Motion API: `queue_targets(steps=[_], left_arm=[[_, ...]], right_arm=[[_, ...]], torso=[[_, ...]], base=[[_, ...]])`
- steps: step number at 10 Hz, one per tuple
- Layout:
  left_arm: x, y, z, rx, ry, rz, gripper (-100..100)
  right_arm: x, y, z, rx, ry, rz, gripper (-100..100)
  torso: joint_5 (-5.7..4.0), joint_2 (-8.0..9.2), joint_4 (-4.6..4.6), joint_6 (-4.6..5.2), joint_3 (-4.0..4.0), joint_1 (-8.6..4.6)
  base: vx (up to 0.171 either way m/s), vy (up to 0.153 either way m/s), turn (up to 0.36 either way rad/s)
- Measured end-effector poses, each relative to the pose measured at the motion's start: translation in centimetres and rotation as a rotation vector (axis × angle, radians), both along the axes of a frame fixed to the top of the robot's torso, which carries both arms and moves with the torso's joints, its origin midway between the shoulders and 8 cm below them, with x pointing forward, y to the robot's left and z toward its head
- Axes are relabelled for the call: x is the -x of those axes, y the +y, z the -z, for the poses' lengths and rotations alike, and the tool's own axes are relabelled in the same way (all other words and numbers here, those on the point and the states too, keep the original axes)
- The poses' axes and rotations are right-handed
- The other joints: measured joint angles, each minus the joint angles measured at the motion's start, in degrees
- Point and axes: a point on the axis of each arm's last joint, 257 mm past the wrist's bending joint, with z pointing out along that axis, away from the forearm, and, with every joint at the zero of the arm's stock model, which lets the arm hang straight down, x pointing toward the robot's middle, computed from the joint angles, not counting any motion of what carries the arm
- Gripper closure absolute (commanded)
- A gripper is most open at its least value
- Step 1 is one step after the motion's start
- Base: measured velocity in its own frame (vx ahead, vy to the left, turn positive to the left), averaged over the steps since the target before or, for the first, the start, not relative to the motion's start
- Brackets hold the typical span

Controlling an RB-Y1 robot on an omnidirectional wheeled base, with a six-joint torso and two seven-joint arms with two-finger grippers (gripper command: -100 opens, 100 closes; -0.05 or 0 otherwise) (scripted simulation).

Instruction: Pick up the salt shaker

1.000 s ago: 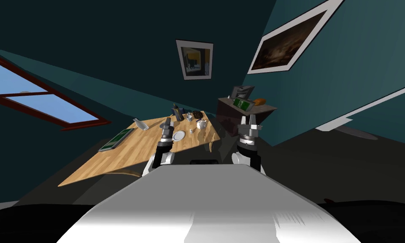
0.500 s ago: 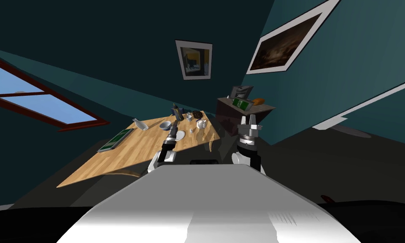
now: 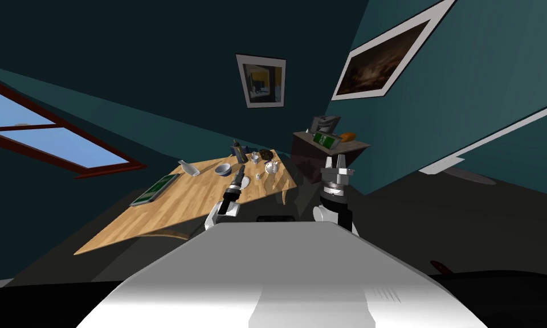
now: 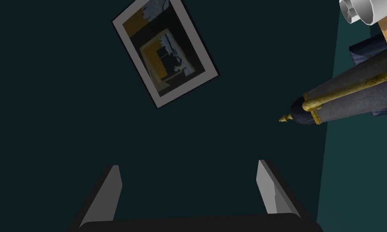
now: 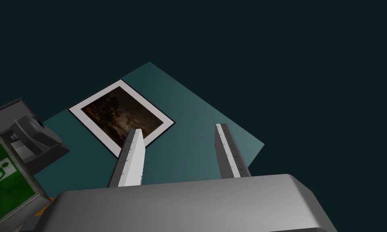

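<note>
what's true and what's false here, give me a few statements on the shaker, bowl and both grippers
The left gripper has open fingers, holding nothing. True.
The salt shaker is in the right gripper. False: it stands on the wooden table; that gripper is open, empty.
The left gripper is over the table. True.
The bowl sits on the floor. False: it's on the table.
</note>
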Motion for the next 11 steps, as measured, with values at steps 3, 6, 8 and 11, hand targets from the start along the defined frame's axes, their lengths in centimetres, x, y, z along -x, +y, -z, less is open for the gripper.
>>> queue_targets(steps=[3,6,8,11], left_arm=[[-1.2,-0.4,3.1,-0.056,0.067,-0.005,-100],[-2.5,-0.1,5.8,-0.108,0.132,-0.012,-100],[-3.2,-0.1,7.9,-0.144,0.178,-0.015,-100],[-4.5,-0.2,10.2,-0.204,0.241,-0.018,-100]], right_arm=[[0.0,0.0,0.0,0.000,0.000,0.000,0],[0.0,0.0,0.0,0.000,0.000,0.000,0],[0.0,0.0,0.0,0.000,0.000,0.000,0],[0.0,0.0,0.0,0.000,0.000,0.000,0]], torso=[[0.00,0.00,0.00,0.01,0.00,-0.04],[-0.01,-0.01,0.00,0.00,-0.01,-0.03],[-0.01,-0.02,0.00,0.00,-0.01,-0.06],[-0.02,-0.03,0.00,0.00,-0.02,-0.11]], base=[[-0.006,-0.010,-0.013],[-0.003,-0.015,-0.014],[-0.002,-0.024,-0.017],[0.001,-0.028,-0.013]])
